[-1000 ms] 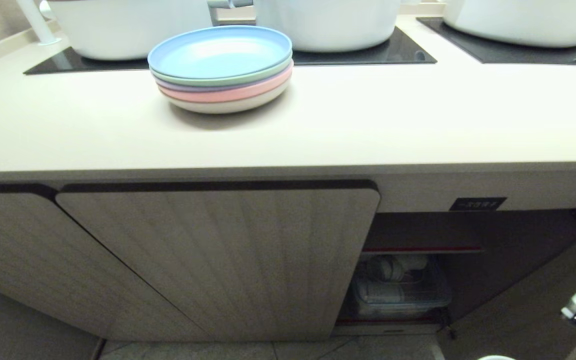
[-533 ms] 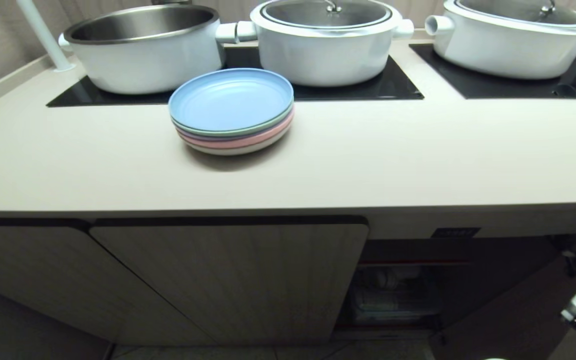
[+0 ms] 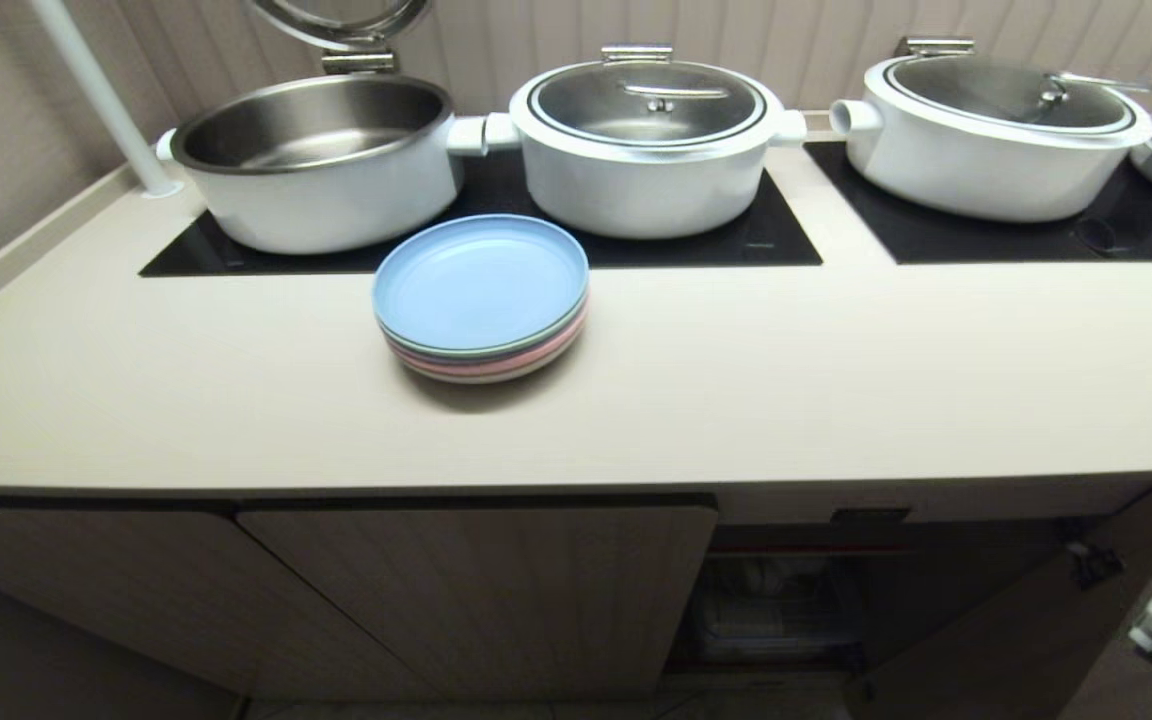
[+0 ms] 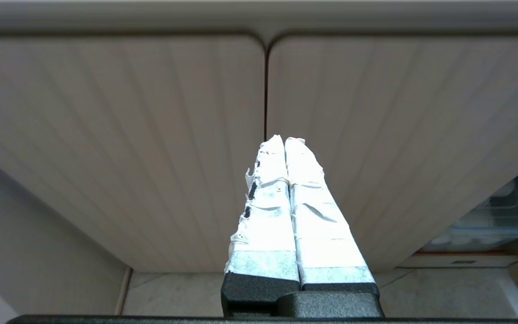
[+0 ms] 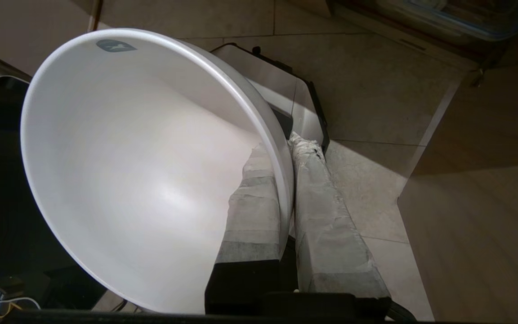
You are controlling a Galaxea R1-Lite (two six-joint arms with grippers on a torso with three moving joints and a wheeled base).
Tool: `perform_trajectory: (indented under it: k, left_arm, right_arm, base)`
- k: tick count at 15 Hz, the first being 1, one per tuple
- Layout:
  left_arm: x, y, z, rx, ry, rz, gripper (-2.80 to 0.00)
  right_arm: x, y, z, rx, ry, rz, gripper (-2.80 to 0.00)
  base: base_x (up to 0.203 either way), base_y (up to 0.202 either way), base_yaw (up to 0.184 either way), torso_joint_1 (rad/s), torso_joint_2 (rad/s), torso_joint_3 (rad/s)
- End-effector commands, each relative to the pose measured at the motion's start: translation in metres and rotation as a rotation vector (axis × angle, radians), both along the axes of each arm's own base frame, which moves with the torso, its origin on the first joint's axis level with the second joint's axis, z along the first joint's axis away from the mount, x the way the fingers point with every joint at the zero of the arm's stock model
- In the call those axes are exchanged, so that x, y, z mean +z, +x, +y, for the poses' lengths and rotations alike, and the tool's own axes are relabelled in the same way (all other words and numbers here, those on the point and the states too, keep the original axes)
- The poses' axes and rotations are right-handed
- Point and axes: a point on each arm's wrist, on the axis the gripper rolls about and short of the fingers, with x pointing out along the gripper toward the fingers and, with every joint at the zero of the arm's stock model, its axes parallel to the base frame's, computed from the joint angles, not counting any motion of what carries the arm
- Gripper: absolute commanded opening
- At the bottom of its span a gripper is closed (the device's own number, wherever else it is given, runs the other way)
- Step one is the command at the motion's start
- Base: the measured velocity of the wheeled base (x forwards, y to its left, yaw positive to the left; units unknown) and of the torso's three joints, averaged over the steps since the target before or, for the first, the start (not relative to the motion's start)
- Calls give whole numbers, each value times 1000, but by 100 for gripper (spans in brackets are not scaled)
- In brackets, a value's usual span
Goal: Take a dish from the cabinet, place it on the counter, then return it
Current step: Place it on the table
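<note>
The counter (image 3: pixel 736 400) spans the middle of the head view from edge to edge, its two black cooking panels (image 3: pixel 496 240) set along the upper part of the frame. Below it, the cabinet (image 3: pixel 476 590) fills the bottom of the frame, with closed ribbed doors at left and centre and an open, dark compartment at lower right where a clear bin (image 3: pixel 786 620) of pale crockery sits dimly on a shelf. On the panels stand four large white pots: an open one (image 3: pixel 321 165) at upper left, a lidded one (image 3: pixel 646 140) at upper centre, another lidded one (image 3: pixel 996 140) at upper right and one partly cut off at the right edge. A stack of flat plates (image 3: pixel 481 295), blue on top, rests on the counter just in front of the first two pots. In the right wrist view the right gripper (image 5: pixel 288 144) is clenched on the rim of the dish (image 5: pixel 142 180), one taped finger inside the bowl and one outside, above a tiled floor (image 5: pixel 367 90). In the left wrist view the left gripper (image 4: pixel 284 139) has its taped fingers pressed together with nothing between them, facing the closed doors.
</note>
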Motion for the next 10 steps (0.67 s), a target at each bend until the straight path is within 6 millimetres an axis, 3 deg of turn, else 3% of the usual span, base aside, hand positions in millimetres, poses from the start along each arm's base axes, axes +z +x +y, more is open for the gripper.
perform_trajectory:
  k: [1, 4, 10]
  left_arm:
    - [0, 0, 0, 0, -1, -1, -280]
    - [0, 0, 0, -1, -1, -1, -280]
    - [0, 0, 0, 0, -1, -1, -280]
  right_arm:
    - [0, -1, 0, 0, 1, 2, -280]
    - [1, 0, 0, 0, 3, -1, -280]
    - [1, 0, 0, 0, 3, -1, -280]
  base:
    - [0, 0, 0, 272, -622, -320]
    - [0, 0, 0, 258, -539, -286]
    - [0, 0, 0, 174, -357, -188]
